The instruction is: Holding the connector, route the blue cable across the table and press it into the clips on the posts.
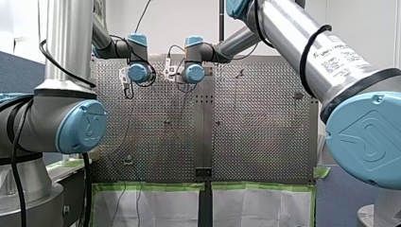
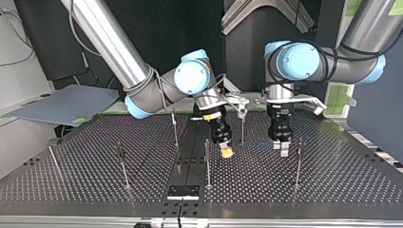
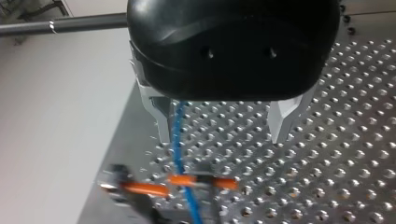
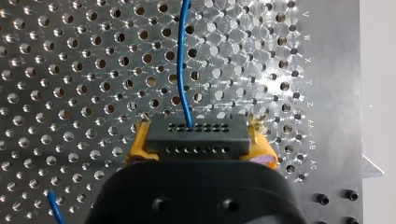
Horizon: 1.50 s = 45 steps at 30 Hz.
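In the right wrist view my right gripper (image 4: 200, 150) is shut on the black connector (image 4: 196, 133), its yellow pads (image 4: 136, 145) against both ends. The blue cable (image 4: 184, 70) leaves the connector and runs ahead over the perforated plate. In the top view it spans thinly, blue cable (image 2: 252, 144), from my right gripper (image 2: 226, 152) to my left gripper (image 2: 283, 148). My left gripper (image 3: 222, 137) stands open just above the plate, with the blue cable (image 3: 178, 140) passing between its metal fingers, close to one fingertip (image 3: 163, 133). Blurred orange parts (image 3: 187, 179) lie ahead of it.
Thin upright posts stand on the perforated table: one post (image 2: 207, 161) just in front of my right gripper, another post (image 2: 298, 161) beside my left gripper, one post (image 2: 243, 124) between the arms, two more posts (image 2: 121, 164) (image 2: 174, 126) at the top view's left. A black plate (image 2: 183, 192) sits at the near edge.
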{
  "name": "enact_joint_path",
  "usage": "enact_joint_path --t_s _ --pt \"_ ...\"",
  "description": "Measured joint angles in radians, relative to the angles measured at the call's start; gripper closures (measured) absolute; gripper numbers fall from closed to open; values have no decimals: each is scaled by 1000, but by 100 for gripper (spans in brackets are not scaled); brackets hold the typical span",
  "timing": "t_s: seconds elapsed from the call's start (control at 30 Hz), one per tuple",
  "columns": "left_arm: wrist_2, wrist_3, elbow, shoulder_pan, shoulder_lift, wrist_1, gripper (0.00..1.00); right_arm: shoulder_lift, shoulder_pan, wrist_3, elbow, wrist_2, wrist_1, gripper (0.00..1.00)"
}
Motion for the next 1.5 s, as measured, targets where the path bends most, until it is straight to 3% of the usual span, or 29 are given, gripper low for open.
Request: enact_joint_path --t_s 0.2,0.27,0.3,0.33,0.37,0.4,0.43,0.47,0.53,1.0,1.2,1.5 --pt "-1 0 4 3 -13 1 2 0 0 0 0 0 0 100" --pt "-4 -2 4 3 -14 -1 28 0 0 0 0 0 0 100" --pt "-7 -3 4 3 -14 -1 28 0 0 0 0 0 0 100" --pt "-12 -4 4 3 -14 -1 50 0 0 0 0 0 0 100" --pt "-15 -6 4 4 -14 -1 65 0 0 0 0 0 0 100" --pt "-17 -8 4 4 -14 -2 65 0 0 0 0 0 0 100" --pt "-19 -11 4 4 -14 -3 85 0 0 0 0 0 0 100" --pt "-20 -14 4 4 -14 -4 96 0 0 0 0 0 0 100" --pt "-22 -20 4 5 -14 -7 100 0 0 0 0 0 0 100" --pt "-55 -37 -23 -6 -14 -34 100 0 0 0 12 1 5 100" --pt "-59 -38 -68 -9 -15 -15 100 0 0 0 40 2 3 100" --pt "-46 -52 -156 -13 -43 52 100 0 0 0 126 1 2 100"
